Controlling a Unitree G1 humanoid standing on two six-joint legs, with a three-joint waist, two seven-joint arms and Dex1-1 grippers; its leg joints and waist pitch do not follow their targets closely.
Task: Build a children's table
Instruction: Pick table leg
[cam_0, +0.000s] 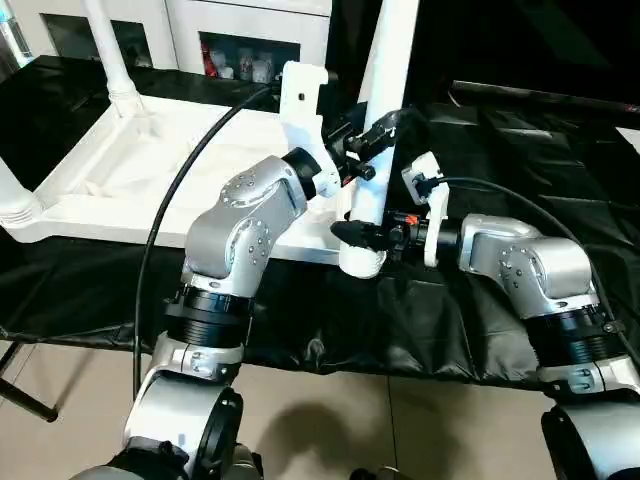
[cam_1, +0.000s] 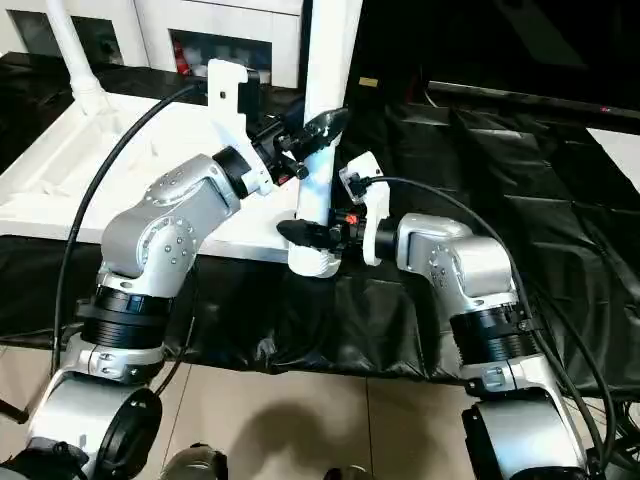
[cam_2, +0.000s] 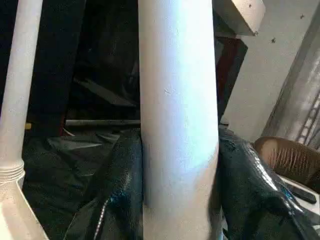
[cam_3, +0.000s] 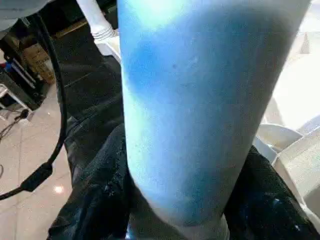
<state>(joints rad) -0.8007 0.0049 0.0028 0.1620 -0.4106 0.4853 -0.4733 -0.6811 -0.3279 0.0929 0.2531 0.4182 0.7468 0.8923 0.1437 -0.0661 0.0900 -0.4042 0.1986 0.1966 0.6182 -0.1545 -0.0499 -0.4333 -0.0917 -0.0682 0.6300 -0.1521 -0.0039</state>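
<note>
We hold the long white tapered plastic leg (cam_0: 385, 90) upright at the near corner socket of the white rimmed rectangular tabletop (cam_0: 120, 165), which lies upside down on the black cloth (cam_0: 500, 150). Our left gripper (cam_0: 372, 140) clamps it from nine o'clock, our right gripper (cam_0: 362, 234) lower down from three o'clock.

legs (cam_0: 385, 60): 4 | tabletop (cam_0: 120, 170): 1 | claws (cam_0: 362, 233): 2
</note>
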